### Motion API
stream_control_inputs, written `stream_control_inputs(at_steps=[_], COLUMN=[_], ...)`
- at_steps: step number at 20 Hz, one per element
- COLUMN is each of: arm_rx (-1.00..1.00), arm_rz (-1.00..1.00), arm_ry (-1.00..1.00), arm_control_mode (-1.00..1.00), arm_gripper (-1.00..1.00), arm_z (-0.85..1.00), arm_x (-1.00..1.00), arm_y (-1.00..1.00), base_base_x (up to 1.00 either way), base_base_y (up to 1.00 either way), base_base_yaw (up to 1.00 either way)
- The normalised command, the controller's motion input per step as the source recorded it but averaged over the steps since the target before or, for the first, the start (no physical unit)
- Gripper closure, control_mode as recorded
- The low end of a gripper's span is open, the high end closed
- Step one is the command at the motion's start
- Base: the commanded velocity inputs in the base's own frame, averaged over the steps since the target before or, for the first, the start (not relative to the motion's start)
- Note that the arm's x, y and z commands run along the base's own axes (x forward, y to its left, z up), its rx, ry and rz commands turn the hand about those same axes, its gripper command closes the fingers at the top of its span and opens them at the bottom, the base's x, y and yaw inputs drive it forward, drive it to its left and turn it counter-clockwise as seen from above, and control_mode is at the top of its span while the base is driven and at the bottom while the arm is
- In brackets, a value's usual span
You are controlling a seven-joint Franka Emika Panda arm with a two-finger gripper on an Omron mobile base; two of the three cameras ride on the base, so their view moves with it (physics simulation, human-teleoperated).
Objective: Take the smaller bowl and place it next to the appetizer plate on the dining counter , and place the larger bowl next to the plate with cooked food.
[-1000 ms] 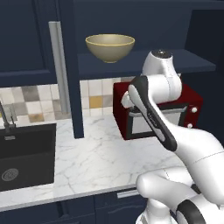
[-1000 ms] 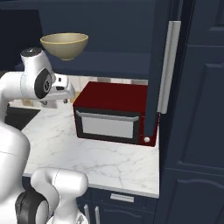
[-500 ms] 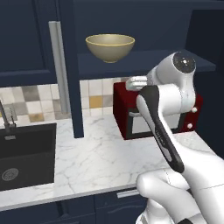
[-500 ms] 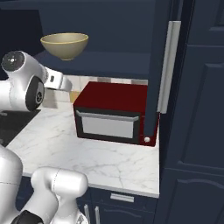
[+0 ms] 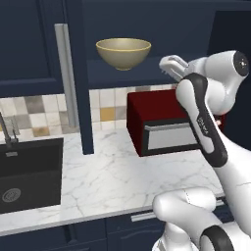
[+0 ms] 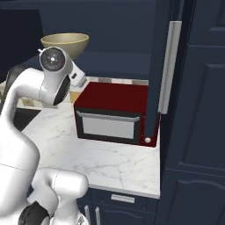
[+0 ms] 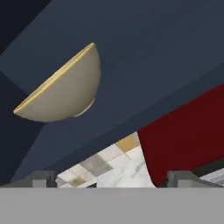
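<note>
**Reaching up for the big bowl on the shelf**

Lifting toward the shelf, the claw (image 7: 112, 183) is wide apart and holds nothing. Its two dark tips poke up at the bottom of the hand view, and the bowl sits well above them, so nothing is touching yet.

The larger bowl (image 5: 123, 53) is the thing to get. It is beige with a yellow rim, and it stands upright on a dark blue shelf (image 5: 132, 77) inside the open cupboard. In the hand view it looks tipped, but that is just the hand being turned.

To do this well, I think the hand should go higher first, then move in level with the rim. One finger should slip inside the bowl and one outside, to pinch the rim. A round, smooth bowl could slide if it is squeezed low on its side.

Below the shelf stands a red microwave (image 5: 169, 125) on the white marble worktop (image 5: 108, 181). The arm should stay clear of its top. A black sink (image 5: 30, 171) is off to the left.
</note>
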Motion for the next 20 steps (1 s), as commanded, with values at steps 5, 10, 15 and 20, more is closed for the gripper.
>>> stream_control_inputs(at_steps=[5, 10, 15, 20], arm_rx=[0.38, 0.31, 0.17, 0.01], arm_rz=[0.12, 0.15, 0.14, 0.10], arm_ry=[0.03, 0.14, 0.02, 0.08], arm_control_mode=[-1.00, -1.00, -1.00, -1.00], arm_gripper=[-1.00, -1.00, -1.00, -1.00], arm_z=[0.29, 0.20, 0.32, 0.14], arm_x=[0.97, 0.92, 0.65, 0.56], arm_y=[-0.01, 0.00, 0.13, 0.30], base_base_x=[0.00, 0.00, 0.00, 0.00], base_base_y=[0.00, 0.00, 0.00, 0.00], base_base_yaw=[0.00, 0.00, 0.00, 0.00])
